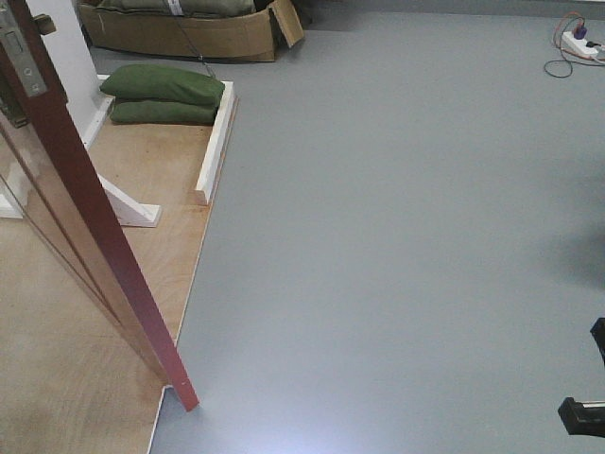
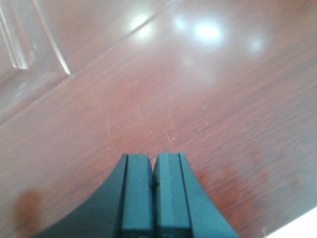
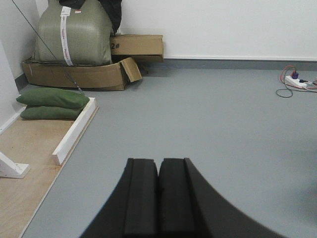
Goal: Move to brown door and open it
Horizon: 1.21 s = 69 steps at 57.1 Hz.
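Woodgrain fills the left wrist view: the brown door (image 2: 208,99) lies straight ahead of the left claw (image 2: 153,166), whose two pads are pressed together with nothing between them. I cannot tell whether the tips touch the panel or hang just off it. The right claw (image 3: 158,168) is likewise closed on nothing. It faces the open grey floor (image 3: 208,114) and the far wall, well apart from the door.

From the front camera I see the door standing ajar along the left side, edge towards me. Its long axis is upright, with the silver latch plate (image 1: 24,59) high on the edge. Its foot sits at the near edge of the plywood platform (image 1: 76,378), right where the wood meets the grey floor. Green sandbags (image 1: 163,95) lie at the platform's far edge, beside a white rail (image 1: 216,142).

The left arm is by far the nearer one, and the door's face lies directly ahead of it. I judge the door partly open. The next move looks to me like a push with the closed left claw against the panel, swinging it wider. I cannot see the hinge side.
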### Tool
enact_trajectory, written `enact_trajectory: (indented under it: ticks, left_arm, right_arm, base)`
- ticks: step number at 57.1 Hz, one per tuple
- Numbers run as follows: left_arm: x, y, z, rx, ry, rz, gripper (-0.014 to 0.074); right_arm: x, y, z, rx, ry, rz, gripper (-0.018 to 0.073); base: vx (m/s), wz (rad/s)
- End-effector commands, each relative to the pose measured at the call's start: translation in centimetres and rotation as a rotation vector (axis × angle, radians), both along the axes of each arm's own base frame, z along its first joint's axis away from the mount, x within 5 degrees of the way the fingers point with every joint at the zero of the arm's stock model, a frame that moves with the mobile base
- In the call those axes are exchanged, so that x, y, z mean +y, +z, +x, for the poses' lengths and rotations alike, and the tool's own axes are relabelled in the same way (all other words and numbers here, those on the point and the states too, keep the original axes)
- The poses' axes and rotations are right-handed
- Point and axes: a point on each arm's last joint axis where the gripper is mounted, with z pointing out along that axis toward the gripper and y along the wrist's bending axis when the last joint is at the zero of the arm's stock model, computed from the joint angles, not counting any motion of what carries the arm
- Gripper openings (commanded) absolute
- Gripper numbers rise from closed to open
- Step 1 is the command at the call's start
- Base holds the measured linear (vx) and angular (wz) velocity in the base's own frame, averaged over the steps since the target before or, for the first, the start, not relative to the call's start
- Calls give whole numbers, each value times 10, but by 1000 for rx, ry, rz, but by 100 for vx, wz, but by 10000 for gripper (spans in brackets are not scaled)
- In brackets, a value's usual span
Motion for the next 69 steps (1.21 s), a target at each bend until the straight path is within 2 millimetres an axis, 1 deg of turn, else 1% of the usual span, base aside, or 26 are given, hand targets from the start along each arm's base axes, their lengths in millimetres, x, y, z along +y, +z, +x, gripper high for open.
enact_trajectory:
  ticks: [1, 69]
  left_arm:
    - [-4, 15, -9, -57, -2, -14, -6]
    - [-3, 15, -9, -57, 0, -14, -6]
  right_arm:
    - [-1, 6, 1, -83, -5, -4, 0]
    - [-1, 6, 1, -83, -5, -4, 0]
  base:
    - [0, 0]
    - [3, -3]
